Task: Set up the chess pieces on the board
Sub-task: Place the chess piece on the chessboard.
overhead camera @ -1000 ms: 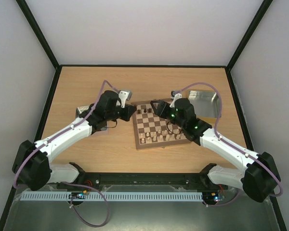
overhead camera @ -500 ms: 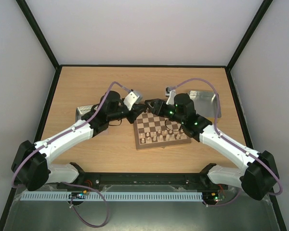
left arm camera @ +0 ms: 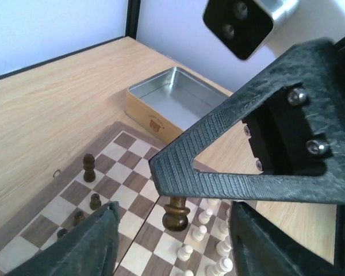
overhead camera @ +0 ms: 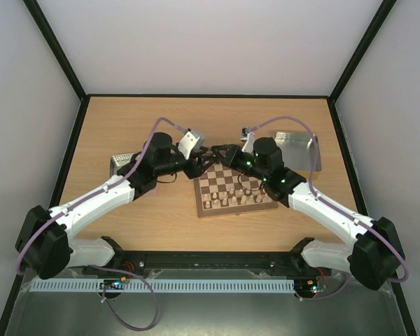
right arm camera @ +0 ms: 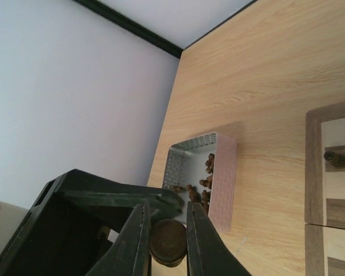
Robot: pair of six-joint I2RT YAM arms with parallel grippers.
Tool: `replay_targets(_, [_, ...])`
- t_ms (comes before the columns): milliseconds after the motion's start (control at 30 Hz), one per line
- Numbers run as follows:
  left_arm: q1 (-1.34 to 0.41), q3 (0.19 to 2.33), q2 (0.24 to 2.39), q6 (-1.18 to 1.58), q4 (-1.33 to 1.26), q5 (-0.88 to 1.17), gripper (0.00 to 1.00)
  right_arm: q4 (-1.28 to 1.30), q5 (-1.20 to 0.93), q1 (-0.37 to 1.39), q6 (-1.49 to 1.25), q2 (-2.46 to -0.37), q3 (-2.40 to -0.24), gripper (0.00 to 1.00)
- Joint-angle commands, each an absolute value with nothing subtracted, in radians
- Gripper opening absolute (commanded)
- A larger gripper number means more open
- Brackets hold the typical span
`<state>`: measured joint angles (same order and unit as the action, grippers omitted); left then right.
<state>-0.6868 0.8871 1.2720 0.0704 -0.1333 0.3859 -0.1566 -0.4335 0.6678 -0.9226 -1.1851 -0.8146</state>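
handover is taking place in the air above the 12 o'clock edge of the board (overhead camera: 231, 211). against a second ago, the right jaws are now pinching tight on the dark piece (left arm camera: 175, 213), and the left jaws are standing about half open, holding nothing. reading this as the piece passing to the right arm, which is likely taking over its placing. top view: both jaws are hiding the piece. right wrist view is showing only its round base, so its type is staying unclear. the arms are covering part of the far ranks.
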Motion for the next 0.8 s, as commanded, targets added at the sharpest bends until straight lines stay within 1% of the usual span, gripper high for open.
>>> replay_targets(0, [-0.675, 0.86, 1.224, 0.287, -0.301, 0.421, 0.62, -0.313, -0.359, 0.666, -1.101, -1.139, -0.736, 0.02])
replay_targets(33, [-0.675, 0.847, 1.22, 0.352, -0.34, 0.432, 0.65, -0.386, -0.348, 0.666, -1.134, -1.124, -0.718, 0.02])
replay_targets(133, [-0.675, 0.8, 1.209, 0.599, -0.479, 0.435, 0.68, -0.522, -0.344, 0.666, -1.2, -1.093, -0.69, 0.02])
replay_targets(233, [-0.676, 0.757, 1.203, 0.822, -0.628, 0.46, 0.67, -0.555, -0.359, 0.666, -1.221, -1.098, -0.709, 0.02])
replay_targets(300, [-0.678, 0.746, 1.205, 0.909, -0.704, 0.481, 0.65, -0.579, -0.369, 0.666, -1.241, -1.105, -0.712, 0.02])
replay_targets(500, [-0.681, 0.75, 1.193, 1.026, -0.771, 0.46, 0.5, -0.653, -0.407, 0.666, -1.305, -1.117, -0.701, 0.03])
replay_targets(600, [-0.681, 0.751, 1.197, 1.045, -0.788, 0.439, 0.47, -0.666, -0.416, 0.666, -1.318, -1.115, -0.697, 0.03])
replay_targets(767, [-0.687, 0.759, 1.232, 1.079, -0.83, 0.456, 0.32, -0.676, -0.425, 0.666, -1.327, -1.114, -0.692, 0.03])
